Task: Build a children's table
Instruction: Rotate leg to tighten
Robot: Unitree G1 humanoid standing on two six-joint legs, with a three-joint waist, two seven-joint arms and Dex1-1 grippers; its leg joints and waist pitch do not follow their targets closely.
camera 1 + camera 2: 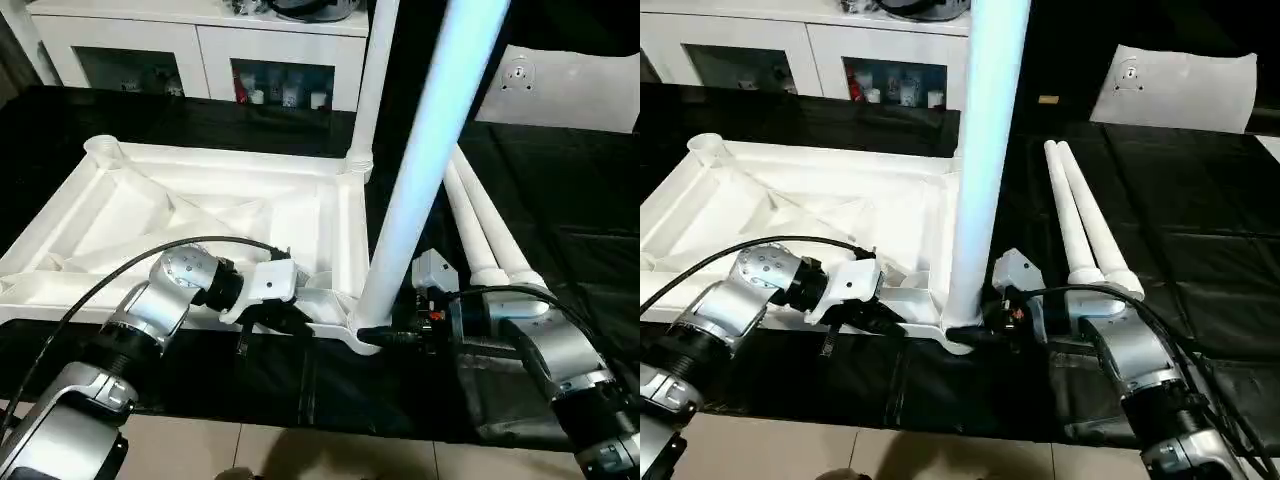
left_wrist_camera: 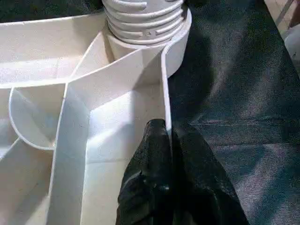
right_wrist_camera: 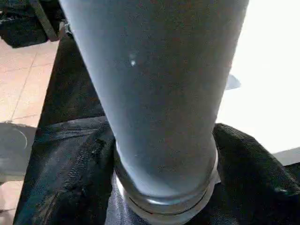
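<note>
The white tabletop lies ribbed side up on the black mat. One tube leg stands in its far right corner socket. A second leg stands upright in the near right socket, and my right gripper is shut on its base, with black fingers on both sides of the tube. My left gripper is shut on the thin near rim wall of the tabletop, just left of that socket. Two more legs lie side by side on the mat to the right.
A white cabinet with glass doors runs along the back. A flat white board rests at the back right. The black mat ends near me at a tiled floor.
</note>
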